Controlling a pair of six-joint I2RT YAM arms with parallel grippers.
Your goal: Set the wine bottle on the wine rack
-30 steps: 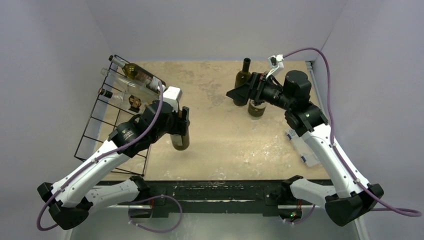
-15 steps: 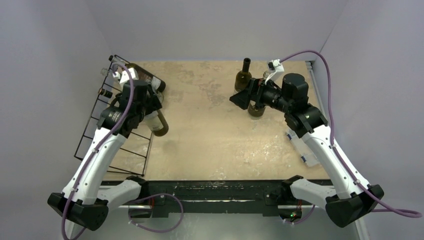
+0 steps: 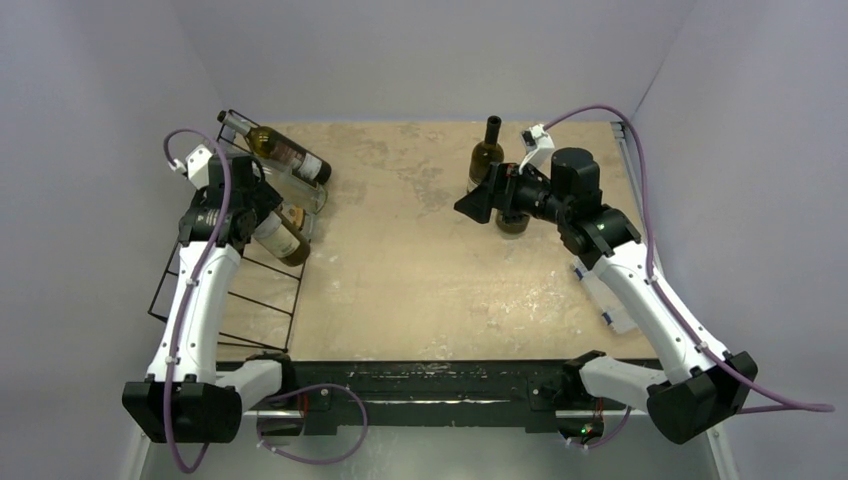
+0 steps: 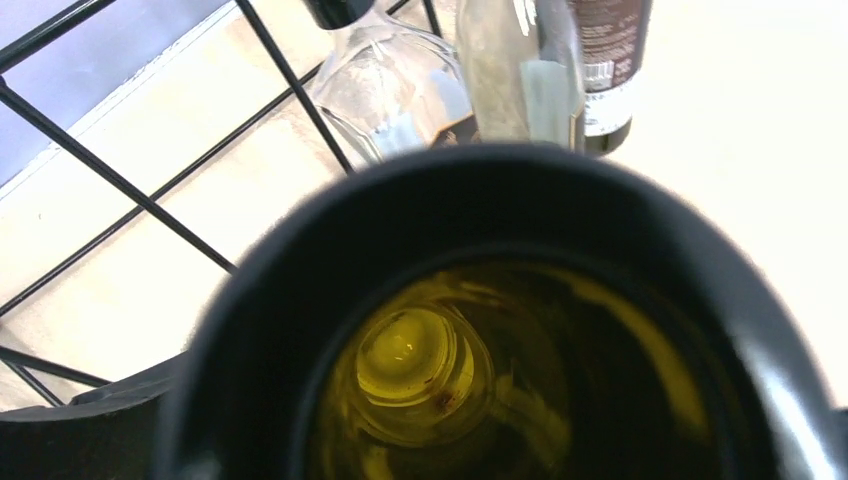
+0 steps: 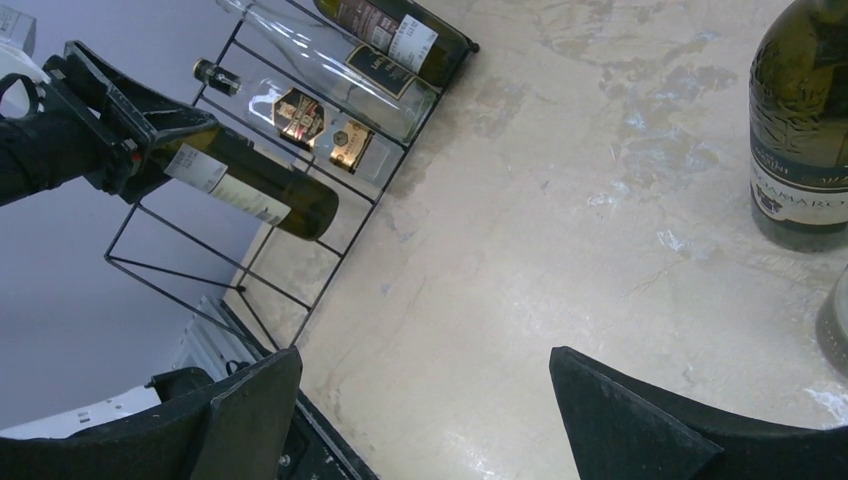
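Your wine bottle (image 5: pixel 250 190) is dark olive-green glass with a white label. It lies tilted over the black wire wine rack (image 3: pixel 219 331), base toward the middle of the bench (image 3: pixel 430 280), just beside 3 other bottles (image 5: pixel 390 30) lying at the rack's far end. You cannot tell whether it rests on the rods. Your left tool (image 5: pixel 150 140) is clamped round its neck end, and yellow-green glass fills the left wrist view. Your right tool (image 5: pixel 420 420) is spread wide and holds nothing. It hovers above the bench near 2 upright bottles (image 5: pixel 800 120).
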